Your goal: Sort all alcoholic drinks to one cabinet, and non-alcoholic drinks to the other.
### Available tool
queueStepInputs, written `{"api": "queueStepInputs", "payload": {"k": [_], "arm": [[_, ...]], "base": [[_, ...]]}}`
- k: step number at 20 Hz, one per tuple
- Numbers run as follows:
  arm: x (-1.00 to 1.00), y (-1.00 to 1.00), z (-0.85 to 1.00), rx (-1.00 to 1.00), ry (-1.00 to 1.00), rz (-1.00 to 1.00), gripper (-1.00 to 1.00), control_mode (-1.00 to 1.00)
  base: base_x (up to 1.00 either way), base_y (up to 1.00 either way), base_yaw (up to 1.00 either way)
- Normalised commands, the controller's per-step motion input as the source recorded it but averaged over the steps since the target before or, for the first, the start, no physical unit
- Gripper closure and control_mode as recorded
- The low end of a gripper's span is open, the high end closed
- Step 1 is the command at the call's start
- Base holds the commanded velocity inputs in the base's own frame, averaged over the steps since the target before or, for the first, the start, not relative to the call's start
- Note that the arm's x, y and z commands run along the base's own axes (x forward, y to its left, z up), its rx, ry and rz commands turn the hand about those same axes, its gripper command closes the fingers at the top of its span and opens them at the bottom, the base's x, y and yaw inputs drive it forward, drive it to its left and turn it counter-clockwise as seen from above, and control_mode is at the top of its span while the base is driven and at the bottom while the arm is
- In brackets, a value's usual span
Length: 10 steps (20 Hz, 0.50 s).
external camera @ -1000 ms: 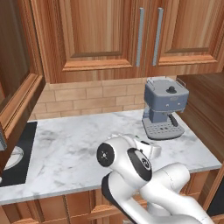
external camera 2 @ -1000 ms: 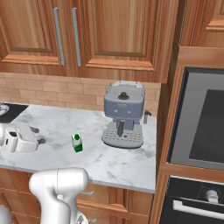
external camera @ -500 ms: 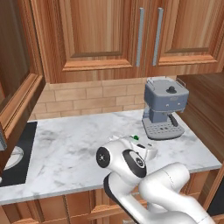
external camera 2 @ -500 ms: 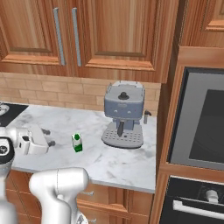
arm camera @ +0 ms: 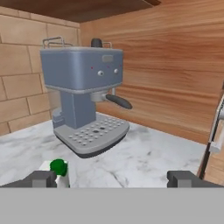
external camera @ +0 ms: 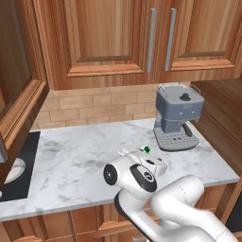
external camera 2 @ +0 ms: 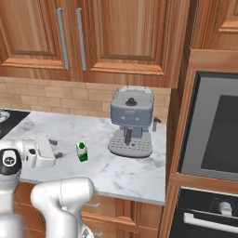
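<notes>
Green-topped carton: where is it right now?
The carton stands upright on the marble counter in the right base view, left of the coffee machine and just right of the open gripper.

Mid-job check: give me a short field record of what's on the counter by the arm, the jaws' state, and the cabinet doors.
carton: small green-and-white carton with a green top, upright on the white marble counter, left of the coffee machine
coffee machine: blue-grey espresso machine, against the brick wall
gripper: two-finger gripper, low over the counter, beside the carton; jaws open, holding nothing
carton in hand view: by one fingertip, not between the jaws
cabinets: reddish-brown wooden wall cabinets above the counter, doors shut
</notes>
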Motion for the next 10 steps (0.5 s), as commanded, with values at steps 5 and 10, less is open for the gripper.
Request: {"api": "queueStepInputs", "payload": {"k": [5,10], "arm": [[0.19,0.00,-0.10,0.00,0.00,0.00,-1.00,-1.00],[0.33,0.00,-0.20,0.00,0.00,0.00,-1.00,-1.00]], "base": [[0.00,0.00,0.00],[0.00,0.00,0.00]]}}
